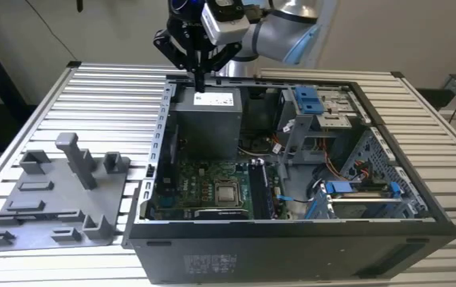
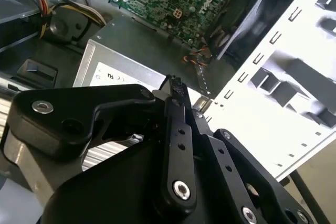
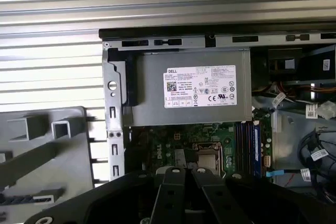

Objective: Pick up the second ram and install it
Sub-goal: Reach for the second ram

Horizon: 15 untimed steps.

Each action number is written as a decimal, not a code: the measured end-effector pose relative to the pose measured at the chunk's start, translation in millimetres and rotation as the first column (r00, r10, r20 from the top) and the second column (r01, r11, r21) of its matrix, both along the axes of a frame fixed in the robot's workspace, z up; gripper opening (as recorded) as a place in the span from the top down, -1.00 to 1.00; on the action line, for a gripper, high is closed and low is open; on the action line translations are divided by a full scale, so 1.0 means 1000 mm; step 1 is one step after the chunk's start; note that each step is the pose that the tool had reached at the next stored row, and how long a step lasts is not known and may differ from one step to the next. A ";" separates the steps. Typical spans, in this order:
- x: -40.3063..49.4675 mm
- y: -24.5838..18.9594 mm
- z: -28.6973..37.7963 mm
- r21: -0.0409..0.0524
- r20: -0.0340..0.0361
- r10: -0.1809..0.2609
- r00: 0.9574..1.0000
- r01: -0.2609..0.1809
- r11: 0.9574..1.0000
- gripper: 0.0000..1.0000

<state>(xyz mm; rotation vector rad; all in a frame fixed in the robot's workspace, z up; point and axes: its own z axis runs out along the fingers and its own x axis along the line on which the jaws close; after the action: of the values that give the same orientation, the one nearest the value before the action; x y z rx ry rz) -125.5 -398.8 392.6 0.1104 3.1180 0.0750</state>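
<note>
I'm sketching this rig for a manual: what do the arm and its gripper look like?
The arm is silvery grey tubing with a light blue joint cap; a white box sits by the wrist. The gripper is matt black, its fingers flat linked bars fastened with silver screws.

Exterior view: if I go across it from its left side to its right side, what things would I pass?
Grey tray with posts → green circuit board → blue clip → the computer case's wall on the exterior view's right.
</note>
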 end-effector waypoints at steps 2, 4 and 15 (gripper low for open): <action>-0.0022 0.0000 0.0000 0.000 0.000 0.000 1.000 0.000 1.000 0.79; -0.0044 0.0000 -0.0001 0.000 0.000 0.000 1.000 0.000 1.000 0.79; -0.0198 0.0000 -0.0007 -0.001 0.000 0.000 1.000 0.000 1.000 0.79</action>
<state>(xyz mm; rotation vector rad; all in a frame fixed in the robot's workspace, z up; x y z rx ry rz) -145.3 -398.8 391.9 0.1103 3.1180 0.0741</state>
